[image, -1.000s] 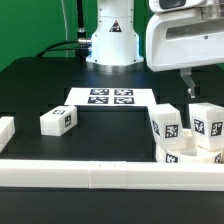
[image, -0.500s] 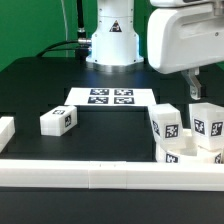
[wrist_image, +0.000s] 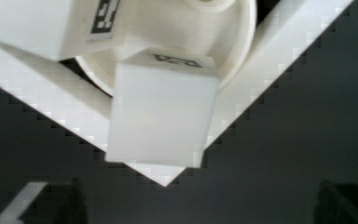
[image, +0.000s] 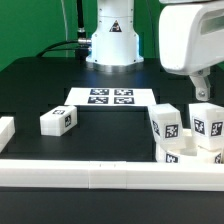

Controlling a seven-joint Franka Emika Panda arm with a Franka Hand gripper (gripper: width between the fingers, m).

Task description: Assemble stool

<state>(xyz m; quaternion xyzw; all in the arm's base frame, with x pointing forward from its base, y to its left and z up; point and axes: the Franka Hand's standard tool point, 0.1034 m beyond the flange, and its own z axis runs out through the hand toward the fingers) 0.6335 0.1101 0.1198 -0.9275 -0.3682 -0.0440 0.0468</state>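
1. Stands over the exterior view's right side of the table (image: pixel 40 80), with the wrist housing (image: pixel 190 40) upright and the tool (image: pixel 199 90) aimed straight down.
2. Tool state: spread fully open. Dark fingertips (wrist_image: pixel 30 200) sit far apart at either side in the wrist view, with nothing gripped and nothing touched.
3. Directly beneath the tool: a cluster of loose parts of the stool (image: pixel 167 125), unassembled. White with square black-and-white tags, and packed into the corner of the border rail (image: pixel 100 172).
4. Well away from the tool, toward the exterior view's left: one separate leg (image: pixel 58 120), resting alone on the table.
5. Seen only from the wrist:
   - a block leg (wrist_image: pixel 163 110) centred under the tool;
   - the curved rim of the seat (wrist_image: pixel 194 25) behind it, touching or just apart, cannot tell which;
   - two rail edges meeting in a point just past the block.
6. Seen only from the exterior:
   - the tool hanging above the cluster, clear of every part;
   - the marker board (image: pixel 110 97) and the arm base (image: pixel 110 40), both well apart from the tool.
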